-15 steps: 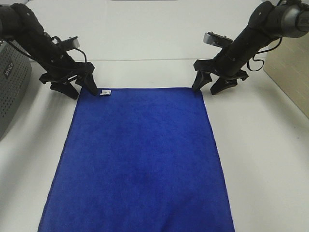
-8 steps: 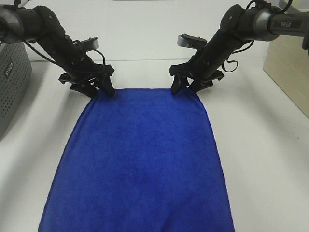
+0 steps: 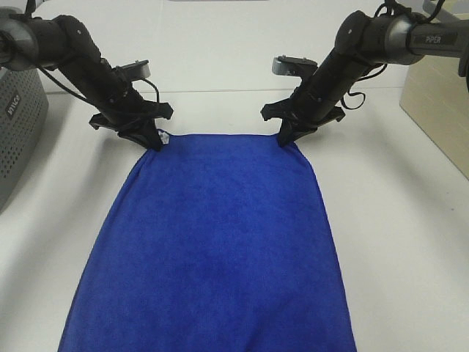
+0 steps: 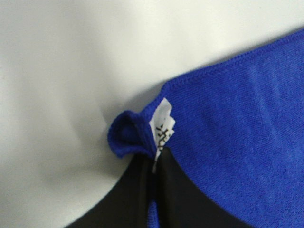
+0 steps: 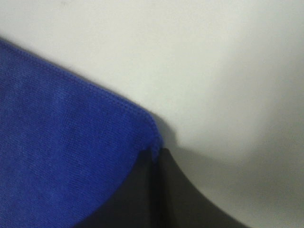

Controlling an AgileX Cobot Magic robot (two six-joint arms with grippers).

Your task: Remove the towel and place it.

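Observation:
The towel (image 3: 216, 242) is a large royal-blue cloth lying flat on the white table, reaching from the back middle to the front edge. My left gripper (image 3: 156, 142) is shut on its far left corner, where the small white tag (image 4: 162, 127) sticks out beside the pinched fold of the towel (image 4: 247, 123). My right gripper (image 3: 284, 139) is shut on the far right corner of the towel (image 5: 61, 156). Both far corners are drawn inward, so the far edge is narrower than the front.
A grey perforated basket (image 3: 18, 132) stands at the left edge of the table. A tan panel (image 3: 440, 110) stands at the right edge. White table (image 3: 396, 235) shows on both sides of the towel.
Both grippers closed on the towel's far corners, after moving inward and pulling the corners toward each other. The tag shows again beside the left gripper.

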